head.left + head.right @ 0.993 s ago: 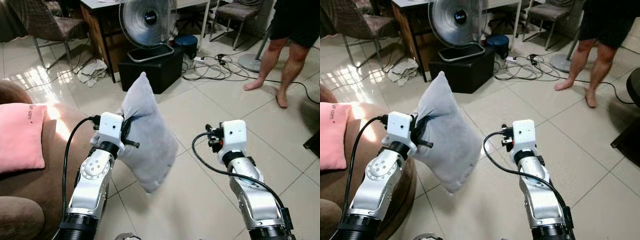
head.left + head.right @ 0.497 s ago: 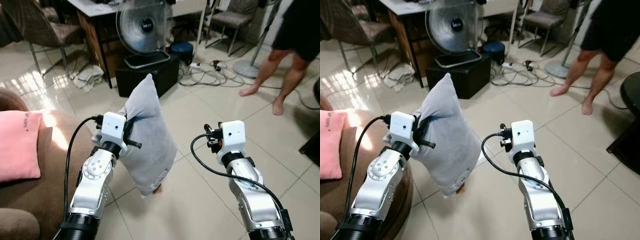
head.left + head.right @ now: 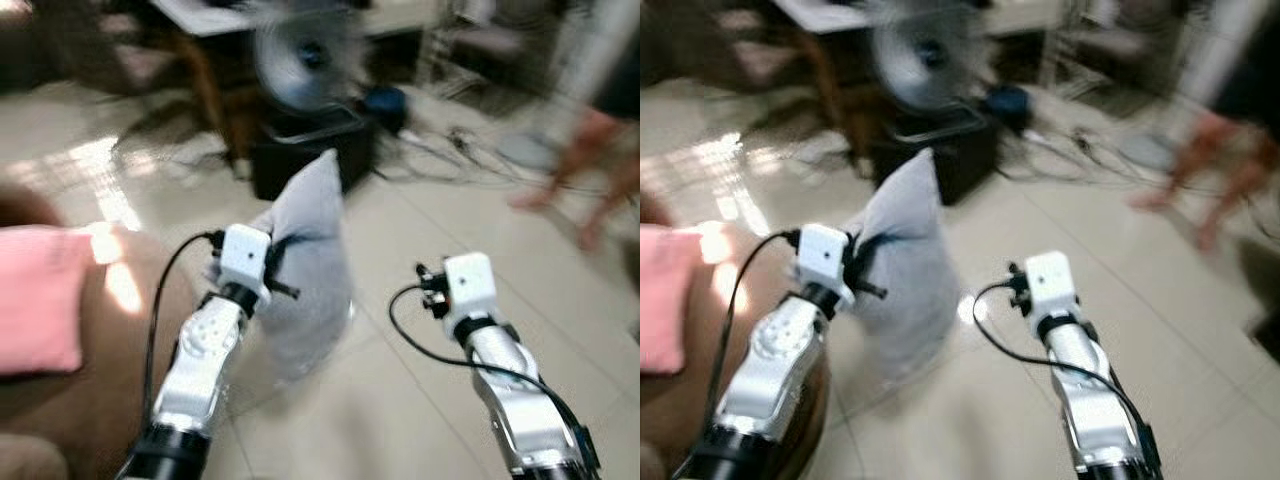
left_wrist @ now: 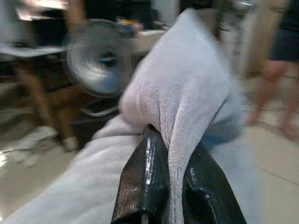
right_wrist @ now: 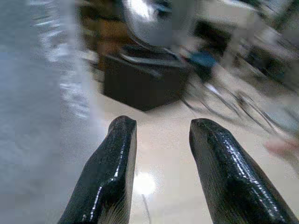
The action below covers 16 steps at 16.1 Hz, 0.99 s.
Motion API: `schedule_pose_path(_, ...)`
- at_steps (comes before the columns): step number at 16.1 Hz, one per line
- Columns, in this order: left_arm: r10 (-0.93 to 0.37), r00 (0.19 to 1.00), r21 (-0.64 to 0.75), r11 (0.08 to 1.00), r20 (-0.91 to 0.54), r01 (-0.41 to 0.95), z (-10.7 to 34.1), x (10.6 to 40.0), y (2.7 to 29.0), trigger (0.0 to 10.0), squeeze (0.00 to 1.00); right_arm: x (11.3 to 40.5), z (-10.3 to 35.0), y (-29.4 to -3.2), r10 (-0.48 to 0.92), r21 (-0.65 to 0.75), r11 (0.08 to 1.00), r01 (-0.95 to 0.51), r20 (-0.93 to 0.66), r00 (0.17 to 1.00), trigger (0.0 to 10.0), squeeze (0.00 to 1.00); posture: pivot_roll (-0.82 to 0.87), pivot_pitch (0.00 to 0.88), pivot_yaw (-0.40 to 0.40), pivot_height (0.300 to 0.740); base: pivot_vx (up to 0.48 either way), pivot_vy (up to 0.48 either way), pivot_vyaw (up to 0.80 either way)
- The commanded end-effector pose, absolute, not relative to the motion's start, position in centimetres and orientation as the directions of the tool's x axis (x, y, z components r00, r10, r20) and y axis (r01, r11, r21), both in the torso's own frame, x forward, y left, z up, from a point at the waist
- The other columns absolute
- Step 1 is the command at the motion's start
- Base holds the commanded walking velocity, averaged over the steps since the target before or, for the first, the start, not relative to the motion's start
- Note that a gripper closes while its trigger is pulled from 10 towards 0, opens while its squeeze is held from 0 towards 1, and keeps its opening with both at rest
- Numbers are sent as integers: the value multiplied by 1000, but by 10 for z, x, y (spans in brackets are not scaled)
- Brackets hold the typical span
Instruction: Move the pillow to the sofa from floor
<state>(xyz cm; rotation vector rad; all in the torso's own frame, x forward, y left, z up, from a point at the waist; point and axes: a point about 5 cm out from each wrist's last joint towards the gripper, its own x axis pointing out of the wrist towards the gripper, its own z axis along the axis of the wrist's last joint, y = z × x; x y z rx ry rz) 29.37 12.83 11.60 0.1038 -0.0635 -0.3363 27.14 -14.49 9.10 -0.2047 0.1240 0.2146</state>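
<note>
Pillow pinched in left hand.

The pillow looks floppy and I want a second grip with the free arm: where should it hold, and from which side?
Probably the pillow's upper right edge, approached from the robot's right. The left gripper pinches a fold on its left side, so the body hangs slack below. The right gripper is open beside it, and the cloth bunches easily between fingers.

View: swung and now motion-blurred, so the fan, person and sofa all sit shifted in frame. Pillow: lower end apparently hangs straighter beneath the left gripper, though blur makes this uncertain.
</note>
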Motion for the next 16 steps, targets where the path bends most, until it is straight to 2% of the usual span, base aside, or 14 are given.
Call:
schedule_pose_path(1,-293,950,130,951,106,279,128,295,139,10000,0,272,94,-131,275,-189,936,-297,-133,952,10000,0,9,0,-5,740,371,0,800)
schedule_pose_path(6,-277,956,138,955,98,263,126,291,143,10000,0,272,92,-129,310,-181,926,-332,-141,940,10000,0,21,0,-19,740,367,0,800)
schedule_pose_path(8,-267,960,118,959,87,256,123,289,146,10000,0,272,92,-130,312,-171,927,-333,-143,939,10000,0,22,0,-21,740,0,0,800)
schedule_pose_path(10,-253,964,133,962,86,241,122,288,151,10000,0,273,92,-135,274,-133,947,-292,-140,951,10000,0,21,0,-18,740,0,0,0)
schedule_pose_path(11,-251,964,147,960,85,237,122,287,151,10000,0,272,92,-133,290,-168,935,-311,-139,947,10000,0,20,0,-14,740,0,0,0)
schedule_pose_path(12,-251,964,150,960,85,236,123,287,151,10000,0,271,91,-133,294,-175,932,-317,-141,945,10000,0,22,0,-14,740,0,-390,0)
schedule_pose_path(16,-243,966,146,962,84,229,124,288,148,10000,0,273,92,-134,284,-168,938,-305,-137,949,10000,0,22,0,-17,740,0,-480,800)
